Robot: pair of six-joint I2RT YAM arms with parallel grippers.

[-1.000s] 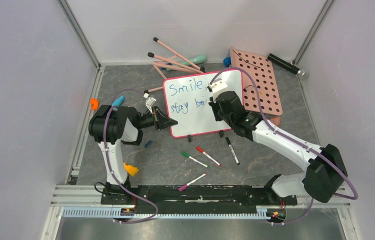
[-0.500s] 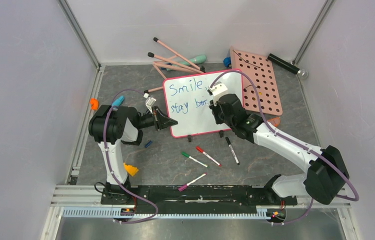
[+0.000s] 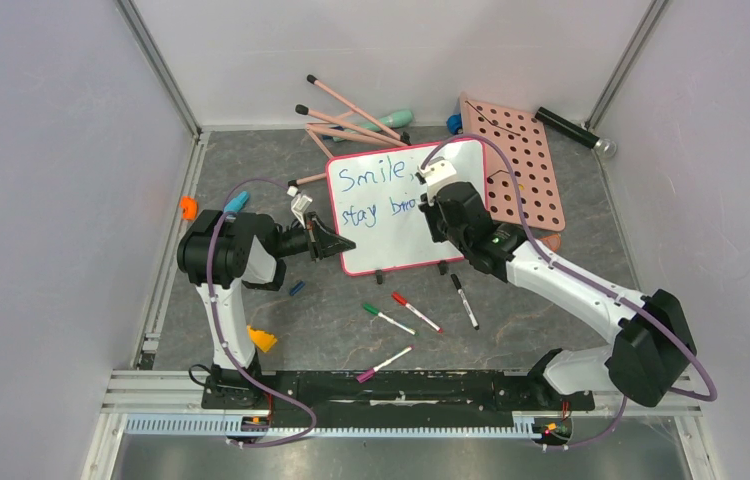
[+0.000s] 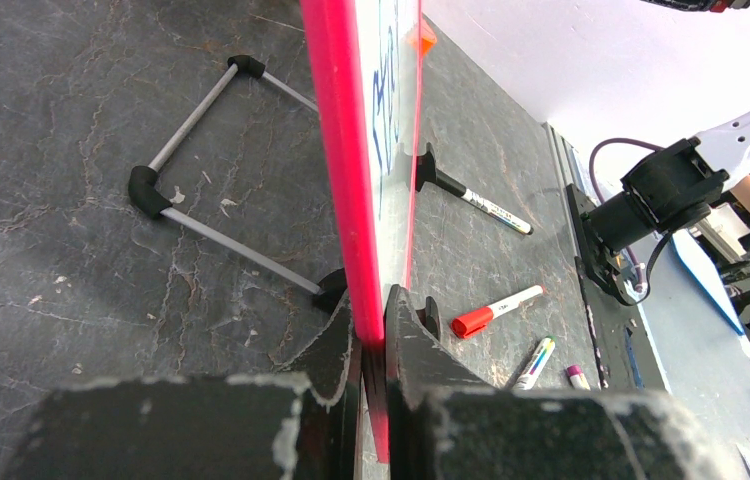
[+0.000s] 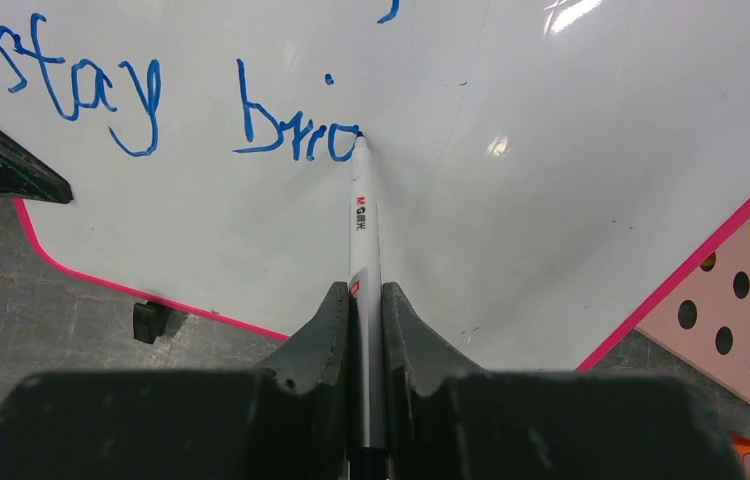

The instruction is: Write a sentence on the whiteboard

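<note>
Showing glossy whiteboard point(image 3: 389, 246), pink-red rim, blue sentence point(image 3: 371, 181) on two lines.

Bright, even light fills the top view, and the arms throw only soft, pale shadows on the grey worktop point(image 3: 331, 300). In the right wrist view the glossy whiteboard point(image 5: 551, 150) carries small white glare spots toward its upper right, and the marker point(image 5: 363, 200) leaves a faint grey reflection at its tip. The right pincer point(image 5: 364, 295) and left pincer point(image 4: 371, 300) look blurred, close to the lens. Beyond the whiteboard, the wall point(image 4: 551, 50) is washed out.
</note>
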